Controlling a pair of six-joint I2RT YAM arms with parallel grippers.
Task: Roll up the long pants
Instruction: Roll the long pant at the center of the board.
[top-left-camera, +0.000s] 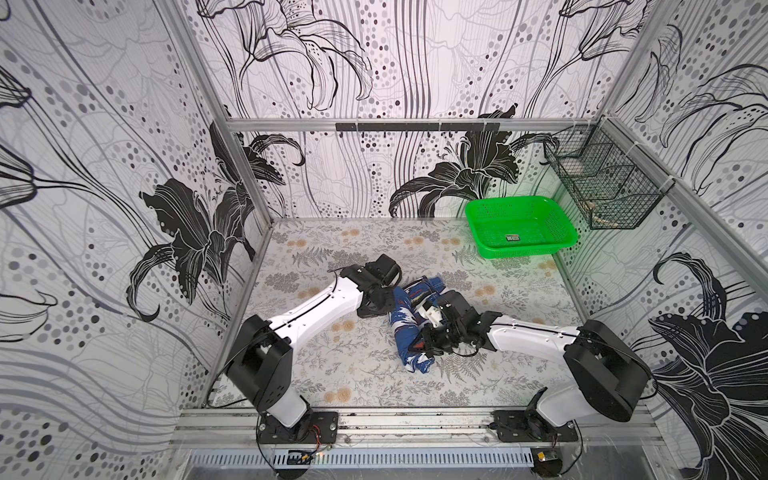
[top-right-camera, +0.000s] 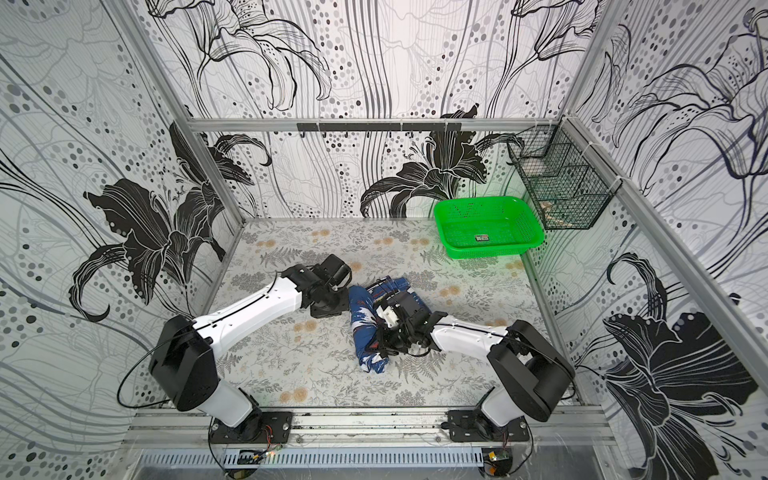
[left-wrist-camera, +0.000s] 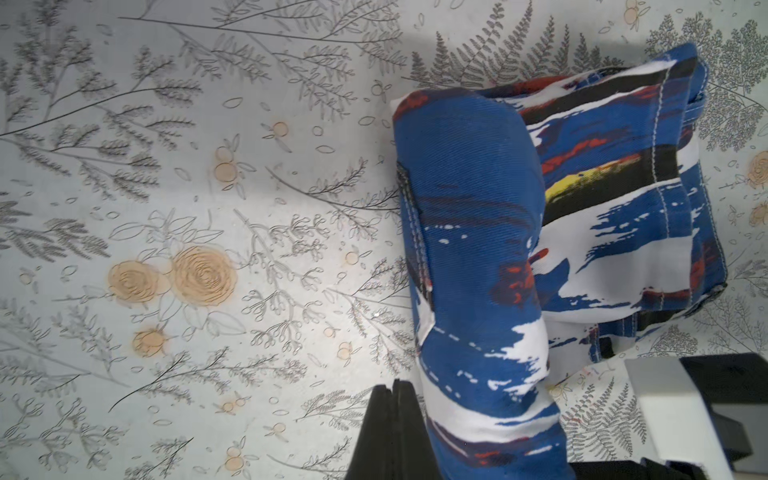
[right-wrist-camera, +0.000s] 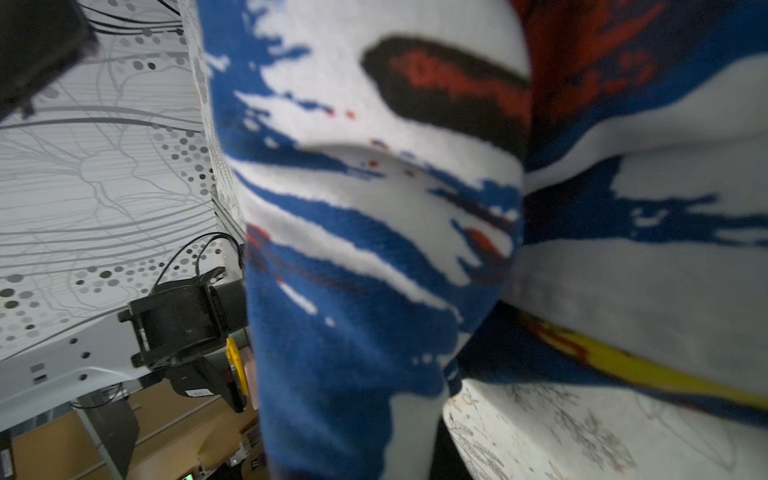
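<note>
The long pants (top-left-camera: 402, 322) lie on the table (top-left-camera: 332, 365), just beside the left gripper (left-wrist-camera: 394, 388) and against the right gripper (top-left-camera: 419, 338). The plastic basket (top-left-camera: 521, 250) sits well beyond them.

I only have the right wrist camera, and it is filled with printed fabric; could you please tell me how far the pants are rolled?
Observer: In both top views the pants are mostly a roll on the table; a short flat part beside it is not yet rolled.
Operator: Where is the left gripper?
Observer: The left gripper is shut, right beside the roll, with nothing between its fingers.
Operator: Is my gripper clamped on the fabric?
Observer: The right gripper sits against the roll; its jaws are hidden, so I cannot tell.
</note>
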